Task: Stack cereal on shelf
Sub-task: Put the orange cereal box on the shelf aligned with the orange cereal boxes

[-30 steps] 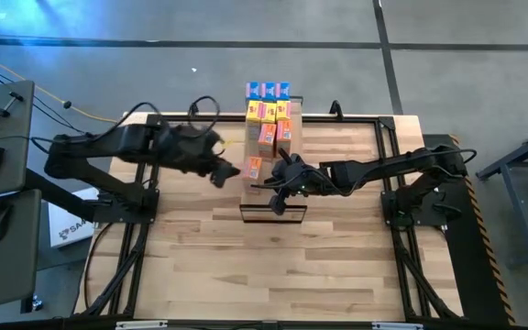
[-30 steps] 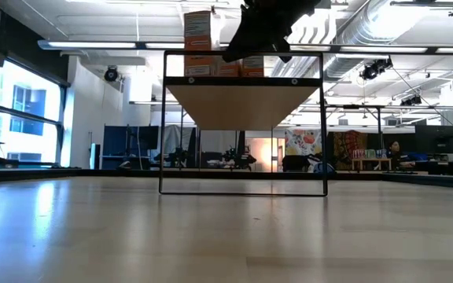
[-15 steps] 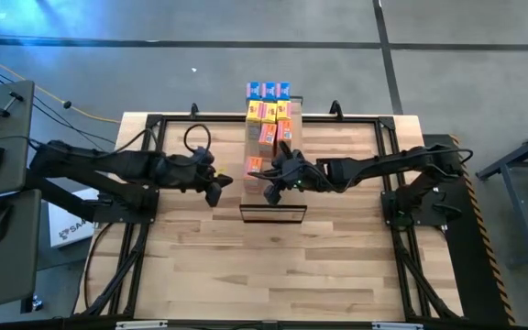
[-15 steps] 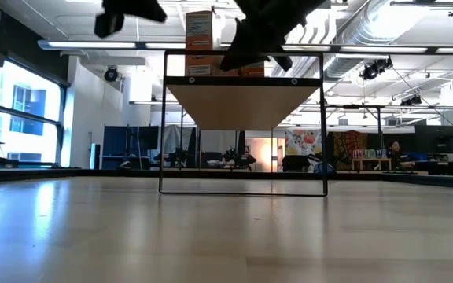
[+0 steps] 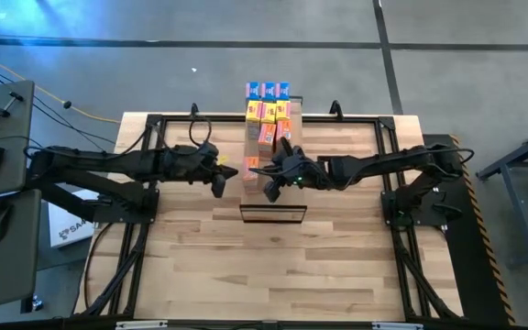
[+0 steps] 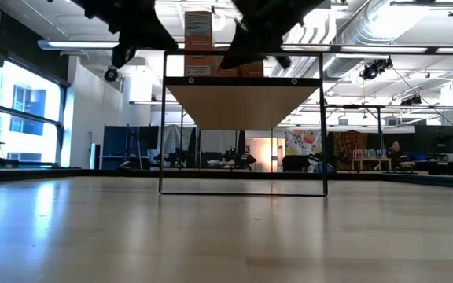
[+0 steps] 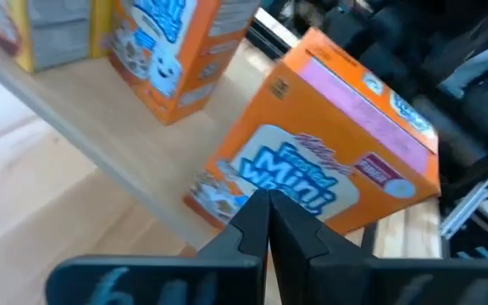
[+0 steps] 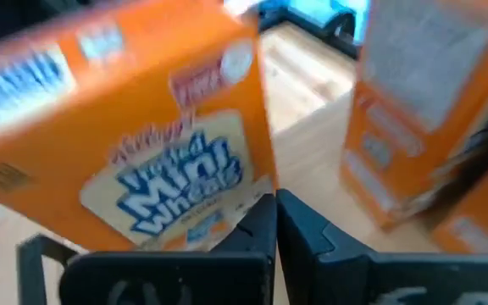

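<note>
1. The shelf (image 5: 273, 213) stands on the bench (image 5: 273, 275) near the middle of its far edge and runs from there toward the centre. Most of the cereal is packed at the shelf's far end: blue boxes (image 5: 267, 90) outermost, then yellow boxes (image 5: 262, 111), then orange boxes (image 5: 266, 135). That order reads as filling from the back, which leaves the near end bare for further boxes.

2. One orange cereal box (image 5: 254, 168) stands upright at the shelf's left edge, about midway along it and roughly squared with the row. The left wrist view shows it standing on the plank, with another orange box (image 7: 172, 51) upright behind it.

3. The left tool (image 5: 220, 178) hangs over the bench just beside the shelf's left edge. Its fingers are pressed fully together and grip nothing. Pointed at that box, it looks set to nudge rather than grasp.

4. The right tool (image 5: 271, 188) hovers over the middle of the shelf, right beside that box on its other side. It is also fully closed and empty. I judge it is there as a stop or pusher, so the box can be squared between the two.
</note>
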